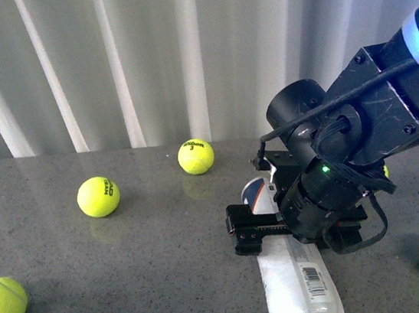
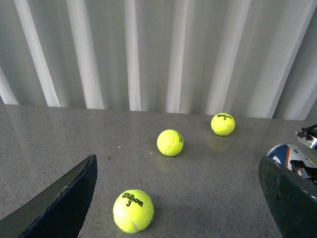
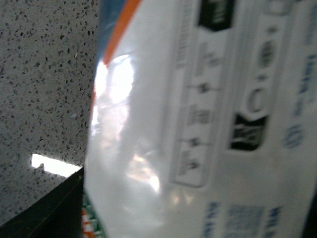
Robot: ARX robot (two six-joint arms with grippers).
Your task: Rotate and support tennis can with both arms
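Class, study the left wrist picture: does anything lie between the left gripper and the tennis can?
Nothing visible does. The can lies just past one finger of the open left gripper; the nearest ball sits ahead between the fingers, clear of that path.

Pale curtain (image 1: 142,57) behind, long vertical folds, soft even light. Desk (image 1: 132,275) grey, speckled like stone, glossy, with faint reflections.

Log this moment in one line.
right tool: clamped on tennis can | tennis can: lying on table | left tool: open, empty
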